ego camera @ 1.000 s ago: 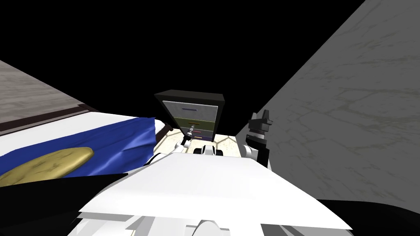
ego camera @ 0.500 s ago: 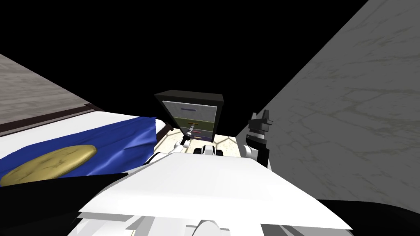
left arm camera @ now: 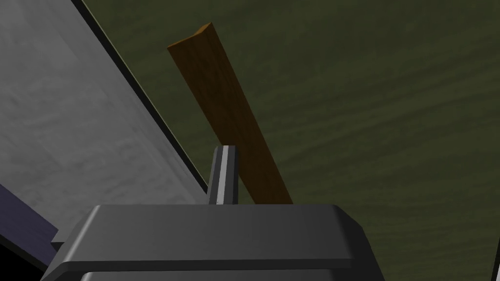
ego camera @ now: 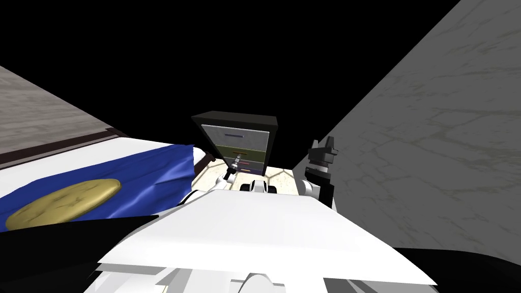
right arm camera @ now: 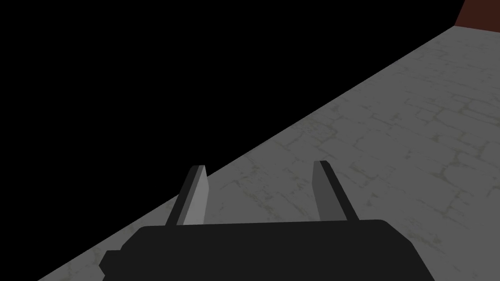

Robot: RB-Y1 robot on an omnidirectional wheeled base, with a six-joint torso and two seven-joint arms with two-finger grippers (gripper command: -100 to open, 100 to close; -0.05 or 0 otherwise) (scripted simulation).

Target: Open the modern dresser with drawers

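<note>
The dresser (ego camera: 236,121) is a black box with a grey top drawer (left arm camera: 63,122), an olive second drawer (left arm camera: 366,122) and thinner drawers below. A brown bar handle (left arm camera: 224,102) runs across the olive front. My left gripper (left arm camera: 223,173) is shut, its fingers pressed together right beside that handle with nothing between them. In the head view the left gripper (ego camera: 236,163) reaches to the olive drawer (ego camera: 239,149). My right gripper (right arm camera: 261,192) is open and empty, and it is raised beside the grey wall (ego camera: 325,147).
A bed with a blue blanket (ego camera: 127,178) and a round yellow-brown cushion (ego camera: 66,201) lies to the left of the dresser. A grey cracked wall (ego camera: 432,152) runs along the right. Pale floor (ego camera: 277,178) shows before the dresser, with a black area behind it.
My head view has turned slightly: the bed's cushion and the left wall have shifted a little. The dresser's drawers and both arms stand as before.
</note>
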